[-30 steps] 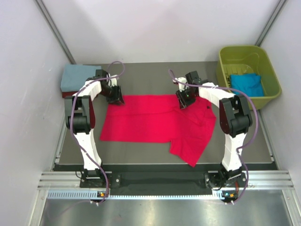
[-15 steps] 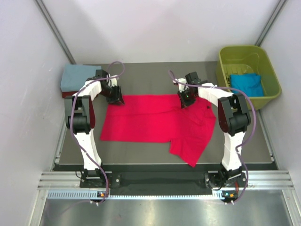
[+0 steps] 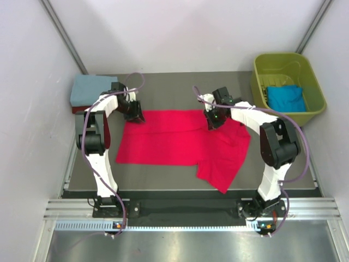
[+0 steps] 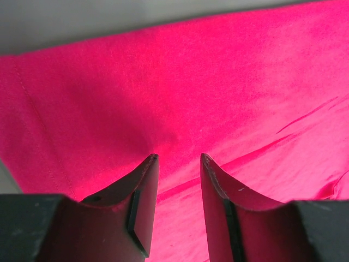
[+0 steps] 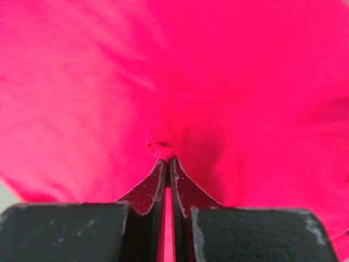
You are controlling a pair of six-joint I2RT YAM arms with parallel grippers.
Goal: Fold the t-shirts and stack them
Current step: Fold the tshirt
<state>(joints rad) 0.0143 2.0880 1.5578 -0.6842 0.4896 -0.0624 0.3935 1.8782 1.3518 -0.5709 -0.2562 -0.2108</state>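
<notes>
The bright red soft cloth t-shirt (image 3: 163, 143) lies spread across the middle of the dark grey table (image 3: 174, 87). Its body is flat and wide, and one part hangs askew toward the near right.

The right pincer (image 3: 214, 121) sits on the shirt's far edge, right of centre. In its wrist view the right pincer (image 5: 166, 160) is clenched. The two fingers are pressed nearly together with a small pucker of red cloth (image 5: 245, 82) bunched at their tips and red showing in the slit between them.

The left pincer (image 3: 136, 116) is at the shirt's far left corner. From its wrist camera the left pincer (image 4: 177, 157) stands partly apart, released. Its tips are down at the cloth (image 4: 218, 82), with a hem seam running just to their left.

At the far left, a folded dusty blue-grey cloth tee (image 3: 90, 90) rests on a dark red tee (image 3: 76, 109). At the far right, a bright blue cloth tee (image 3: 286, 98) lies inside an olive-green plastic tub (image 3: 283, 57).
</notes>
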